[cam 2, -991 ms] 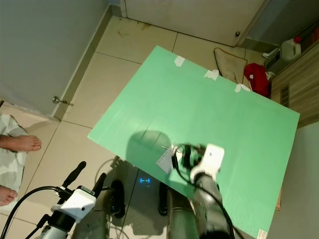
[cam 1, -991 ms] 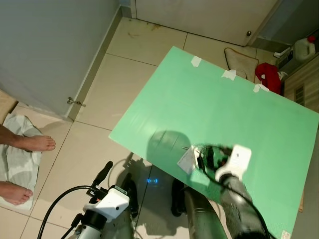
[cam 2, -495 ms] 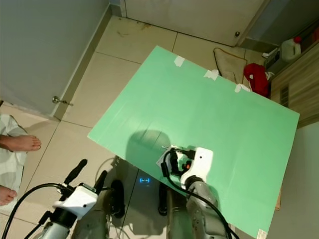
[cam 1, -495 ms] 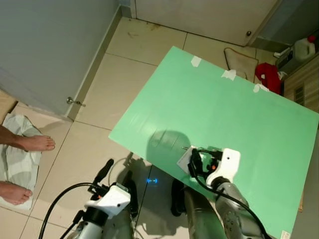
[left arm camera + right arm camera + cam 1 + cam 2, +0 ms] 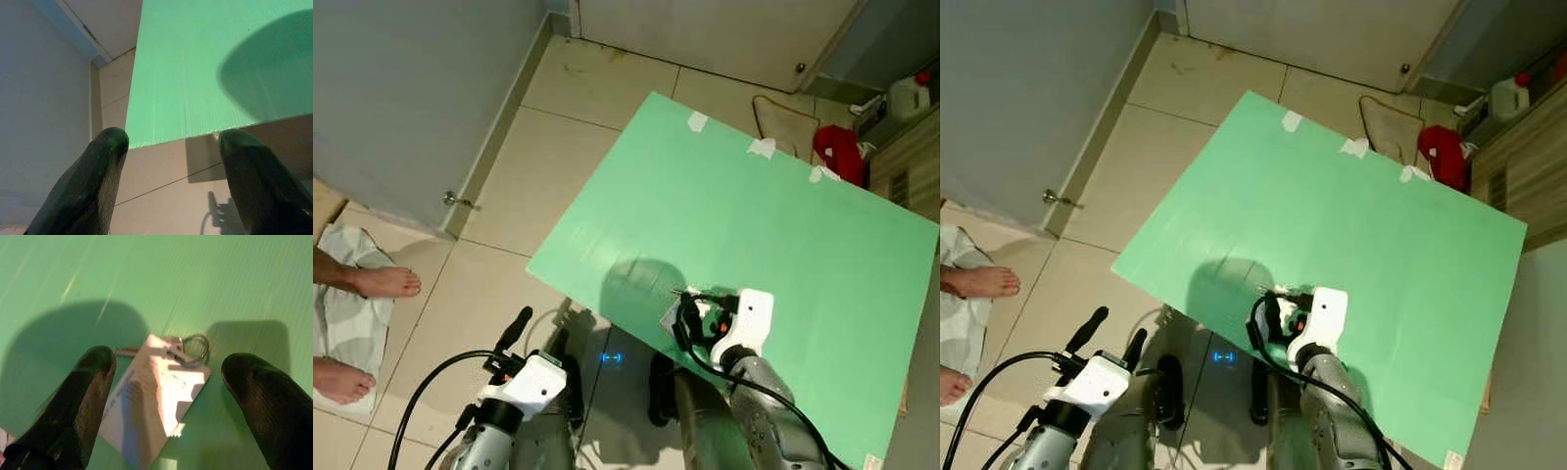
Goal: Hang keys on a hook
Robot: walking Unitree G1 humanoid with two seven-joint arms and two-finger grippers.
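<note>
A white key tag (image 5: pixel 151 396) with a metal key ring (image 5: pixel 194 350) lies flat on the green board (image 5: pixel 764 215), near its lower edge. A thin metal key lies on the board beside the tag (image 5: pixel 673 315). My right gripper (image 5: pixel 693 321) is right above the tag, open. In the right wrist view its black fingers (image 5: pixel 83 396) stand either side of the tag without touching it. My left gripper (image 5: pixel 536 338) is low on the left, open and holding nothing, and points past the board's edge (image 5: pixel 195 132).
A person's bare feet (image 5: pixel 384 282) stand on a cloth (image 5: pixel 352 323) at the far left. A door stop (image 5: pixel 458 201) juts from the grey wall. A red cloth (image 5: pixel 839 149) and a white jug (image 5: pixel 906 95) lie at the top right. Beige floor tiles (image 5: pixel 538 176) spread left of the board.
My right gripper has moved a little way over the board and stayed low, and the tag has stayed lying on the board. My left arm has shifted only slightly.
</note>
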